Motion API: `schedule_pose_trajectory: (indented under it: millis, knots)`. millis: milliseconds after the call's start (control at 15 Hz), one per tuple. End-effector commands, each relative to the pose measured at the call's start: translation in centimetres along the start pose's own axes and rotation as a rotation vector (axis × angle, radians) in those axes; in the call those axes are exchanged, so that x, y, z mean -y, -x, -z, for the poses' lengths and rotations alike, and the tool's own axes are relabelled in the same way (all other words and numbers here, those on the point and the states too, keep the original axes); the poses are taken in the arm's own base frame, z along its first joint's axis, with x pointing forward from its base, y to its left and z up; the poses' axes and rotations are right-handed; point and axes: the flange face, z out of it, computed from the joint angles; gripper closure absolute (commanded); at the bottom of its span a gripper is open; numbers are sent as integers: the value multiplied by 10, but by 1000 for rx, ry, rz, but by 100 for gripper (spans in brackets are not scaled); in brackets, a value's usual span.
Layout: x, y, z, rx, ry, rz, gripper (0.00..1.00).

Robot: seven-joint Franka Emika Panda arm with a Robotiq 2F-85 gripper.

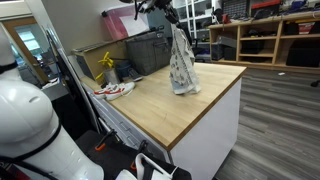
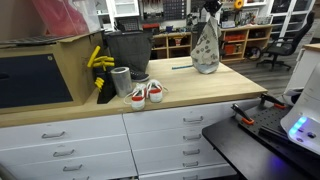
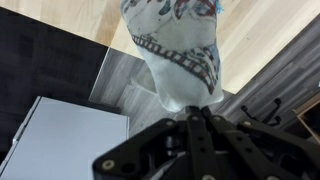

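As it is hovering over the counter, gripper (image 2: 209,10): jaws are clamping fully down on the cloth's top.
cloth (image 2: 207,48): is hanging straight down (patterned, grey-white), bottom edge touching the wooden countertop (image 2: 190,85) near its far end.
shoes (image 2: 146,94): are lying well apart from it, beside the black bin (image 2: 128,50).

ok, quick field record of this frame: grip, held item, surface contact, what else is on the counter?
grip: gripper shut on the patterned cloth
cloth: hangs from the gripper, bunched at the top
contact: lower edge seems to rest on the wooden counter
nearby: red-and-white sneakers, grey cup, dark bin, all apart from the cloth
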Motion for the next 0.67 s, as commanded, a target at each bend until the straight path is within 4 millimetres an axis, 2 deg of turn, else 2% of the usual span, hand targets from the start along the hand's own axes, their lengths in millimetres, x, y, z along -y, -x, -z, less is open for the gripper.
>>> schedule_pose_trajectory:
  millis: [0,200,333,467,600]
  knots:
    - [7,-23,23,7,-17,-30,99]
    - [7,-37,36,20,-23,-61,99]
    - [4,-41,41,102,5,-66,99]
    - [4,-52,46,40,-6,-102,99]
    - [2,-53,48,92,19,-95,99]
